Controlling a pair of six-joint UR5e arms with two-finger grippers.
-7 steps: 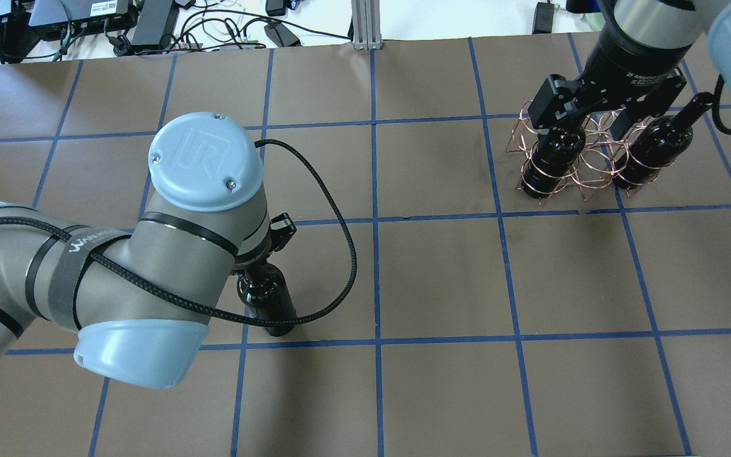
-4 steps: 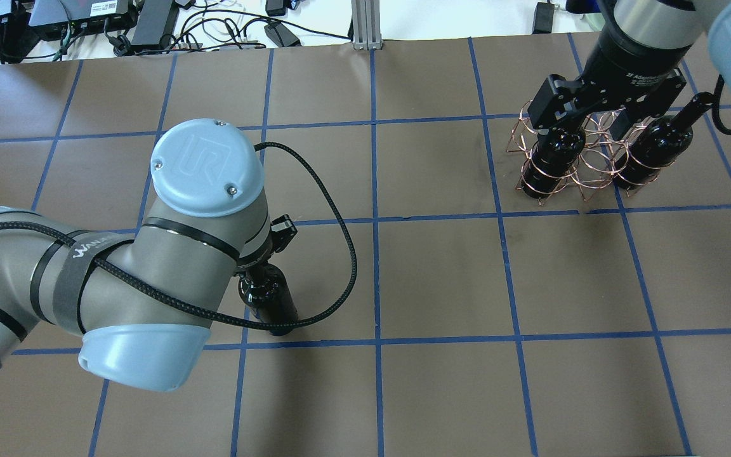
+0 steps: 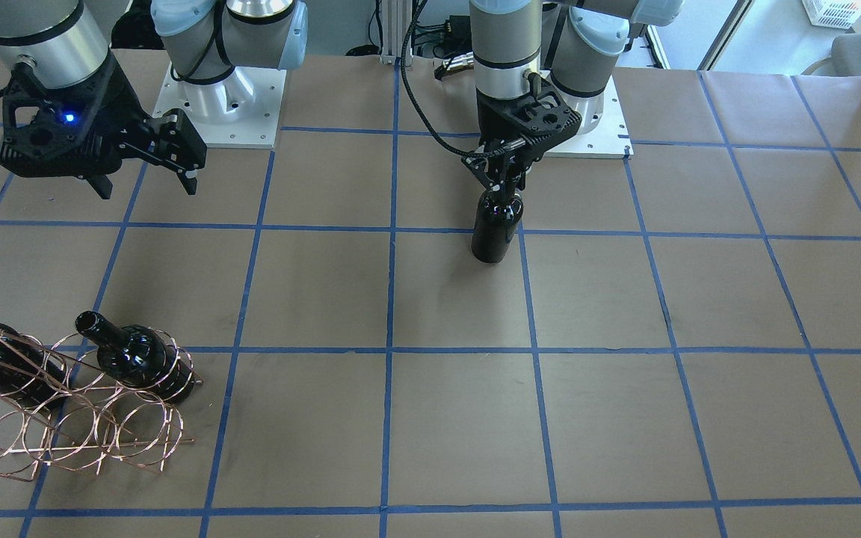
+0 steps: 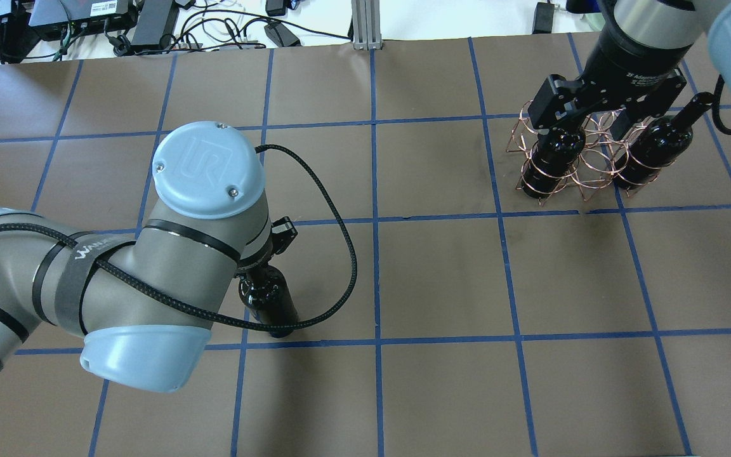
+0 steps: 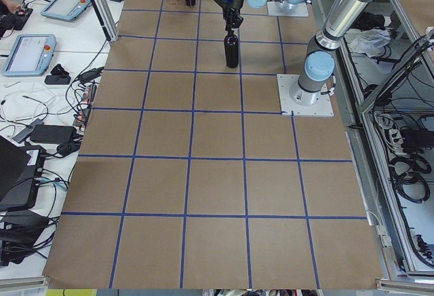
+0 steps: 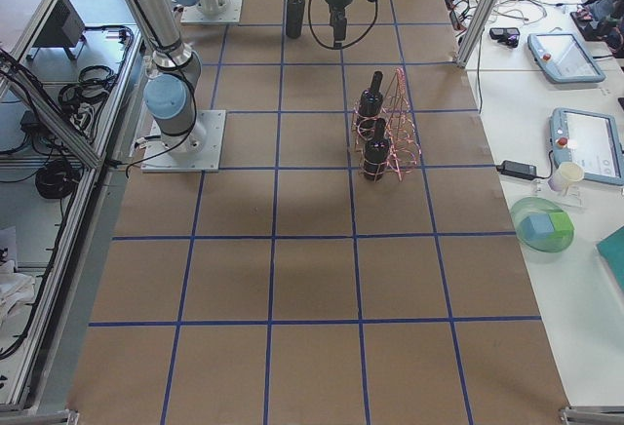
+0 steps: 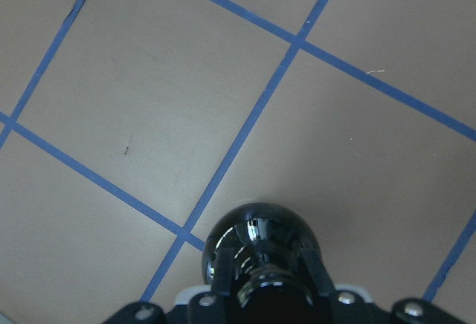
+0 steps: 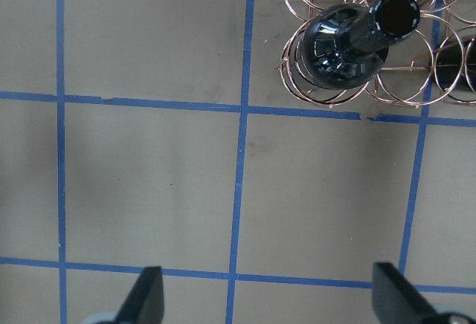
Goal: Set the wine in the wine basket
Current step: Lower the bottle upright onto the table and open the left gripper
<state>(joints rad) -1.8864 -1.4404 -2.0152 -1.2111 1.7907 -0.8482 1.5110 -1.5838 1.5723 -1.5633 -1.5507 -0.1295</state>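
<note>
Left gripper [image 3: 504, 178] is clamped on the neck of the wine [image 3: 495, 228]. The left wrist view shows the jaws tight on either side of the neck, with the bottle upright beneath. Against the overhead view one second earlier, the left arm's wrist has hardly moved. The bottle's base sits at the same spot beside the blue tape line on the table [image 3: 625, 388]. No clear lift is seen, and whether the base has left the paper cannot be told. Judged: the grasp is complete and the gripper is holding still. Right gripper [image 4: 594, 117] is unchanged over that second. Its jaws are wide apart and hold nothing, and it hangs above the table close by the wine basket [image 4: 594, 174] at the far right. The basket carries two bottles [image 4: 546, 166] [image 4: 651, 151], seated neck-up and leaning in the loops, with empty loops between and beside them. The wine is well apart from the basket, to the left and nearer. Meaning: this third bottle still has to be carried right across the table and lowered into a free loop. Judged risk: a neck-only grip on glossy glass may let the bottle swing or slip.
</note>
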